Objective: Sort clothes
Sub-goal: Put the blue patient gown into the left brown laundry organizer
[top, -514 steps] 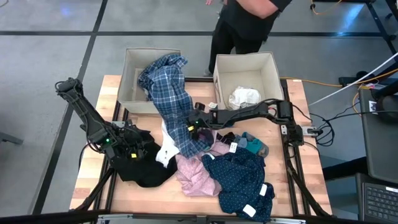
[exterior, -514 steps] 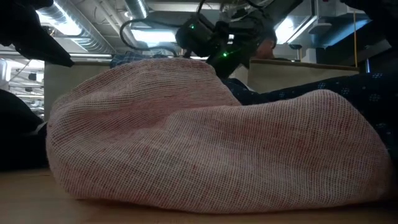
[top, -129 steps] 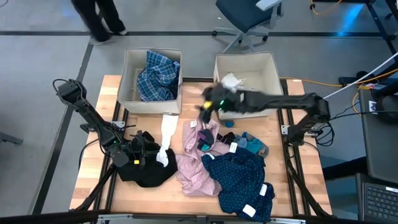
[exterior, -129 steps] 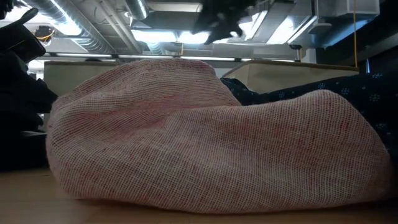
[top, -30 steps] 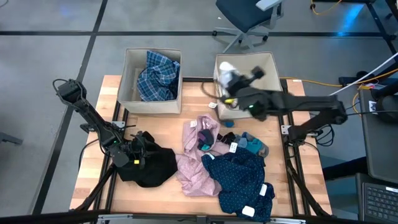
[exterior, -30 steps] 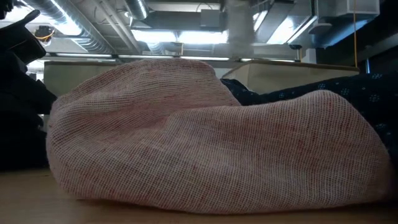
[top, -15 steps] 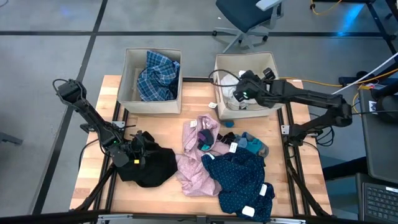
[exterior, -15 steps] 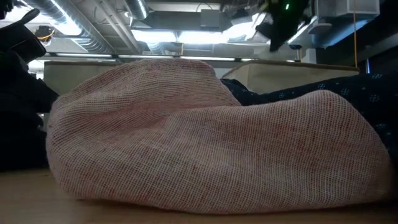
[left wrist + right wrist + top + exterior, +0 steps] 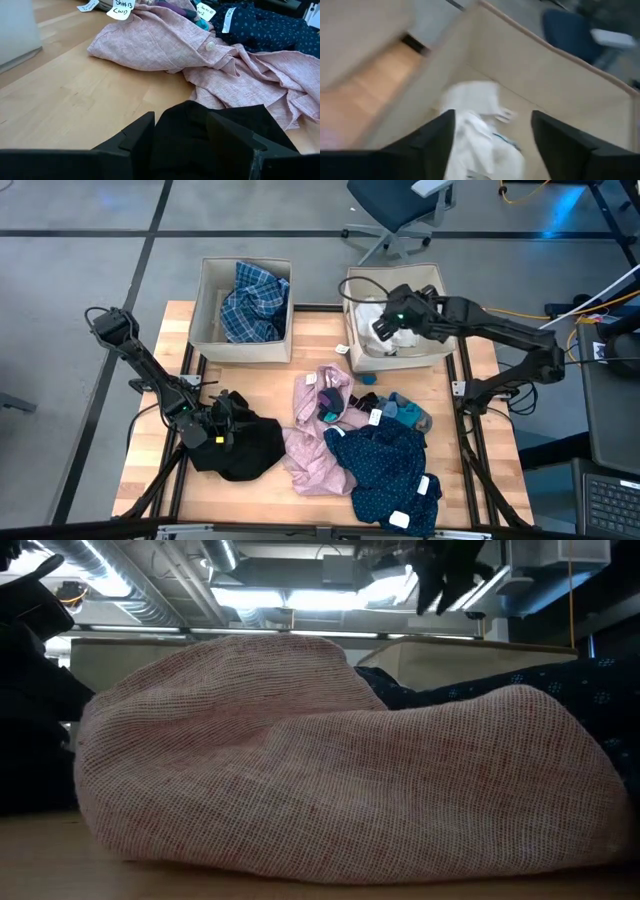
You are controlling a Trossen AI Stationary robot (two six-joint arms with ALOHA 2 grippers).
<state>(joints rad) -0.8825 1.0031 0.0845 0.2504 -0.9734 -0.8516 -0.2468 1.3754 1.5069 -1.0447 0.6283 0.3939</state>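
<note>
My right gripper (image 9: pixel 383 328) hangs open over the right beige bin (image 9: pixel 440 290), its fingers (image 9: pixel 436 140) apart above a white garment (image 9: pixel 475 110) lying on the bin's floor. The left bin (image 9: pixel 210 290) holds the blue plaid shirt (image 9: pixel 255 300). On the table lie a pink shirt (image 9: pixel 318 442), a navy dotted piece (image 9: pixel 385 470), teal socks (image 9: pixel 402 411) and a black garment (image 9: pixel 255 455). My left gripper (image 9: pixel 226 426) sits low at the black garment's left side, fingers apart. My left gripper stands with a hump of the black garment (image 9: pixel 200 150) filling the gap between its open fingers (image 9: pixel 137 140), coming in low from the table's left. The garment lies on the table. Whether the fingers pinch it, I cannot tell.
Paper tags lie on the pink shirt (image 9: pixel 122 10) and on the table near the right bin (image 9: pixel 341 349). Bare wood shows along the table's left side (image 9: pixel 150 380). An office chair (image 9: pixel 400 205) stands beyond the bins. In the low view the pink shirt (image 9: pixel 330 760) blocks most of the table.
My right gripper has gone from the table's middle toward the table's right and far side, over the right bin's middle. The white garment that hung from it now lies in the bin, free of the fingers.
</note>
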